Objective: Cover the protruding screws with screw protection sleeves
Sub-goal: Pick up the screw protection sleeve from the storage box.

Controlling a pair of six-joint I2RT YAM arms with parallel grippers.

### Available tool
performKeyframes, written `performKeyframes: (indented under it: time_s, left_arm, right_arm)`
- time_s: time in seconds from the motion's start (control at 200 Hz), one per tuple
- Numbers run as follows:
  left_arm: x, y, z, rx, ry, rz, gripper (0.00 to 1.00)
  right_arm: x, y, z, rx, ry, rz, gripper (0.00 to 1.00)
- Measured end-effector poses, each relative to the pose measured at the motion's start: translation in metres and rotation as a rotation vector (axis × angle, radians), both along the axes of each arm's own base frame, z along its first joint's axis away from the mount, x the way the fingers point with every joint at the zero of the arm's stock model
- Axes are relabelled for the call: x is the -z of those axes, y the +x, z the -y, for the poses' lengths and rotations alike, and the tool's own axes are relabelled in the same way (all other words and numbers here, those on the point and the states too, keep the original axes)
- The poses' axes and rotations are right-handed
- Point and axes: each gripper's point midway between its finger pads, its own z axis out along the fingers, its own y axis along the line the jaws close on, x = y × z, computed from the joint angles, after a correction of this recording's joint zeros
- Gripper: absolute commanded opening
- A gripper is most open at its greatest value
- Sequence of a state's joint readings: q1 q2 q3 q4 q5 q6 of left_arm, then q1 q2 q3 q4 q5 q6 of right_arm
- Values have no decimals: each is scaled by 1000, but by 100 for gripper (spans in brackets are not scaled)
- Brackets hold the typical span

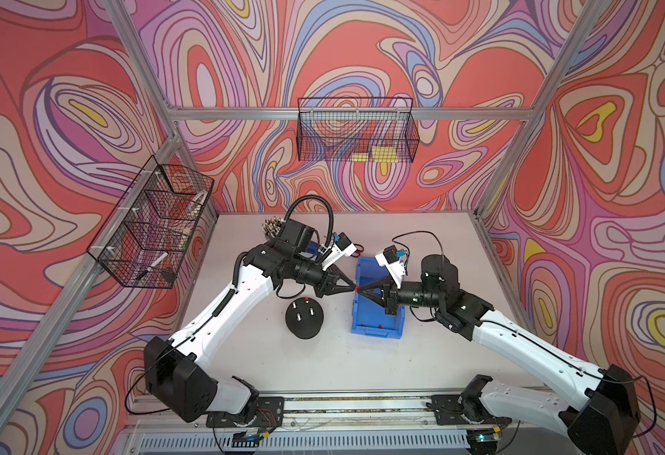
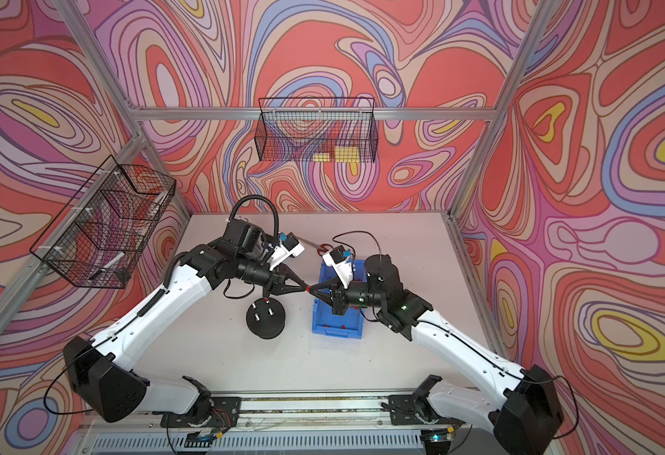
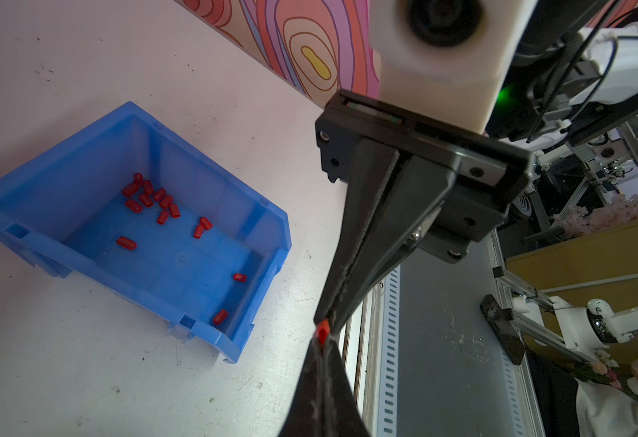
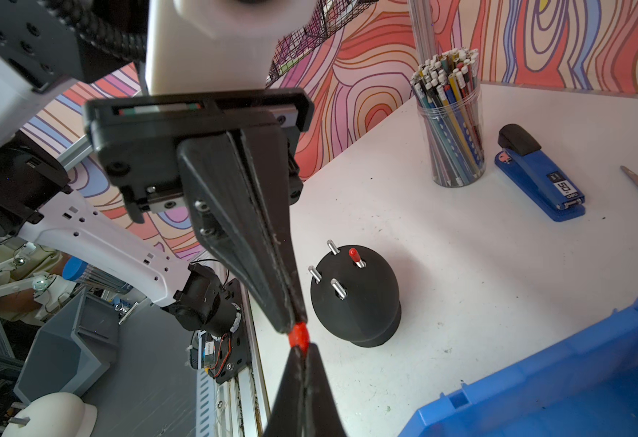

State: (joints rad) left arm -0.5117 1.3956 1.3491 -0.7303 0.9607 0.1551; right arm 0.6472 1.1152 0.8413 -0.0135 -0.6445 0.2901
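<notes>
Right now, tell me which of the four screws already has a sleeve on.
The screw at the back of the puck, farthest from the robot's base: it alone wears a red sleeve. The other three stand bare and silvery.

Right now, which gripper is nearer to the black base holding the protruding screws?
Left. The left gripper hangs beside the black base, short of the blue bin; the right gripper, pinching the same red sleeve, reaches from over the bin, farther off.
</notes>
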Motion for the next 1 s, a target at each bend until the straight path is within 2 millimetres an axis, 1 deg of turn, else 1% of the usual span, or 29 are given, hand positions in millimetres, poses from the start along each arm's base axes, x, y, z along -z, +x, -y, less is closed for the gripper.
performKeyframes:
  time_s: [0.02,0.07,0.13,0.19,0.3,0.406,0.531,0.616,0.651,0.701,0.771,0.881,0.996]
  left_arm:
    - [-1,0,0,-5,-6,1,0]
    - [-4,0,1,-10,-26,20,0]
    - [-8,0,3,-19,-53,38,0]
    - [-13,1,4,-33,-82,55,0]
    - [-28,5,5,-76,-164,103,0]
    - [-53,7,4,-136,-290,181,0]
    - [-95,8,-4,-210,-483,299,0]
    - [-131,8,-9,-241,-612,365,0]
    - [-143,8,-11,-248,-653,381,0]
    - [-161,5,-15,-256,-720,407,0]
    - [-180,2,-20,-258,-796,428,0]
    - [-199,-3,-26,-257,-890,439,0]
    - [-207,-3,-31,-268,-956,427,0]
  right_arm:
    - [0,0,0,2,2,-5,26]
    - [-3,0,0,-1,6,10,33]
    - [-7,-1,0,1,17,12,37]
    - [-13,-2,0,5,34,24,39]
    - [-31,-3,2,11,77,67,38]
    - [-55,-2,2,14,134,123,36]
    - [-92,0,0,14,229,213,36]
    - [-122,4,-3,9,306,284,36]
    - [-133,6,-5,7,336,309,36]
    - [-146,9,-7,4,375,339,36]
    - [-157,12,-10,-2,418,369,35]
    - [-169,16,-14,-9,470,399,33]
    - [-181,16,-13,-14,514,431,33]
